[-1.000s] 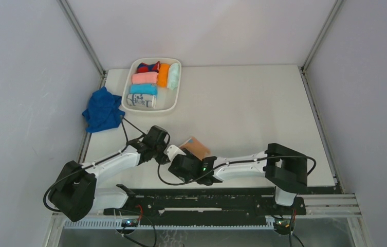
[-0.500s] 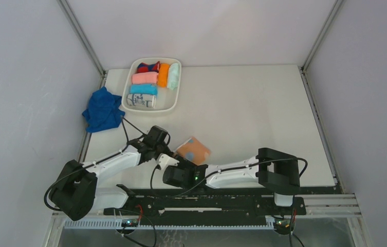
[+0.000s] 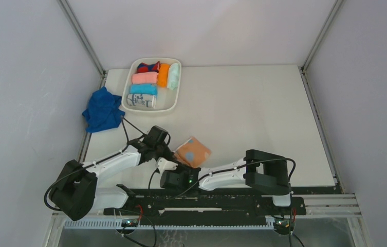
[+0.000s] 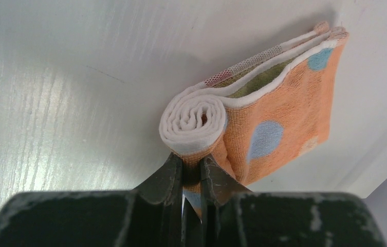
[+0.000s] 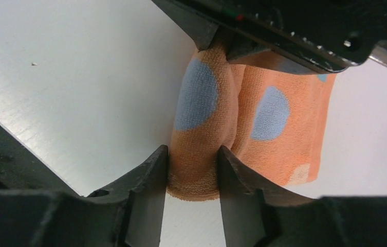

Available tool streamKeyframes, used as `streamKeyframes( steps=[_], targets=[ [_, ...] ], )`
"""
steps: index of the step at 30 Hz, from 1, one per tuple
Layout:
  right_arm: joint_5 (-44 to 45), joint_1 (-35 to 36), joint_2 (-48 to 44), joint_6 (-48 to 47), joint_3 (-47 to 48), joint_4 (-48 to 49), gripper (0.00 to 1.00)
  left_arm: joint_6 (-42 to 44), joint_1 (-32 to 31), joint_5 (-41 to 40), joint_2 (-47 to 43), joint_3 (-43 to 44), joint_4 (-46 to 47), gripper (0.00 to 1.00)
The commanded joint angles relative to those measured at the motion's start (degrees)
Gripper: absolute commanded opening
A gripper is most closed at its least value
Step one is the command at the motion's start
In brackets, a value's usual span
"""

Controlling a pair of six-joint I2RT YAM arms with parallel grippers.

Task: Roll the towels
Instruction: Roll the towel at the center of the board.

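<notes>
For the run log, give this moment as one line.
spotted towel: partly rolled | left gripper: jaws shut on it | right gripper: jaws closing on it | blue towel: crumpled, unrolled

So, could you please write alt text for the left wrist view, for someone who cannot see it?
The left tool pinches the rolled end of a peach-orange towel with pale blue spots, the white spiral facing the camera. The unrolled rest extends up and right over the white table.

My overhead camera looks down from high behind me over the whole table [image 3: 242,113]. Both wrist cameras sit close, facing the peach-orange towel [image 4: 304,103].
</notes>
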Motion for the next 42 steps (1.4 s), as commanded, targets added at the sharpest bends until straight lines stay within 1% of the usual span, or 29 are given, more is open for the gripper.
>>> streamKeyframes(
  steps=[1, 4, 6, 8, 11, 13, 15, 16, 17, 18, 21, 23, 26, 31, 34, 36, 38, 42],
  targets=[
    [0.39, 0.14, 0.83, 0.66, 1.33, -2.41, 0.33, -0.91, -0.32, -0.87, -0.17, 2.24, -0.47, 0.08],
    [-1.43, -1.13, 0.03, 1.17, 0.45, -2.10, 0.18, -1.27, -0.32, -0.96, -1.08, 2.18, -0.22, 0.13],
    [-4.88, -2.78, -1.64, 1.25, -1.12, -0.88, 0.13, -1.62, -0.32, -1.27, -2.20, 2.13, -0.22, 0.19],
    [-10.49, -4.85, -4.10, 1.41, -3.38, 1.24, 0.11, -2.02, -0.25, -1.91, -3.99, 2.04, -0.56, 0.32],
    [-22.01, -9.83, -8.75, 2.27, -7.36, 5.20, 0.09, -2.46, -0.07, -3.62, -7.80, 1.94, -1.85, 0.53],
    [-32.19, -13.64, -11.10, 3.48, -9.95, 8.47, 0.09, -2.98, 0.43, -4.59, -10.66, 1.42, -2.43, 0.66],
    [-41.03, -17.44, -12.62, 5.08, -12.28, 11.39, 0.09, -3.68, 1.17, -4.93, -13.52, 0.23, -2.45, 0.74],
    [-46.26, -19.33, -13.18, 6.10, -13.36, 12.90, 0.09, -3.94, 1.50, -5.10, -14.93, -0.53, -2.34, 0.76],
    [-48.72, -20.93, -13.59, 7.11, -14.44, 14.52, 0.09, -4.19, 1.74, -5.15, -16.33, -1.21, -2.14, 0.78],
    [-53.78, -22.77, -13.80, 8.17, -15.41, 16.11, 0.09, -4.29, 1.90, -5.29, -17.60, -1.92, -2.10, 0.80],
    [-64.96, -28.12, -13.37, 12.43, -18.80, 22.14, 0.09, -4.39, 1.96, -4.59, -19.95, -4.16, -0.90, 0.85],
    [-70.27, -31.22, -12.08, 15.65, -20.58, 26.08, 0.09, -4.70, 1.96, -3.37, -20.54, -5.59, 0.53, 0.86],
    [-76.72, -35.11, -9.83, 21.14, -23.40, 32.84, 0.09, -5.53, 1.88, -1.01, -20.45, -7.86, 4.04, 0.87],
    [-85.57, -41.49, -2.84, 33.45, -28.88, 49.11, 0.09, -5.94, 1.55, 1.81, -18.38, -9.58, 10.70, 0.87],
    [-88.13, -43.84, 1.41, 39.39, -30.98, 57.91, 0.09, -5.97, 0.73, 2.88, -15.65, -9.02, 13.27, 0.87],
    [-88.56, -44.96, 3.54, 42.21, -32.10, 61.02, 0.09, -5.97, 0.25, 3.38, -13.49, -8.55, 14.76, 0.86],
    [-88.20, -45.59, 4.61, 42.96, -32.65, 60.95, 0.09, -6.23, -0.21, 3.88, -11.41, -8.44, 16.74, 0.85],
    [-87.06, -46.67, 5.13, 42.31, -32.58, 57.48, 0.10, -6.37, -0.58, 4.84, -7.20, -7.95, 20.01, 0.81]
  ],
)
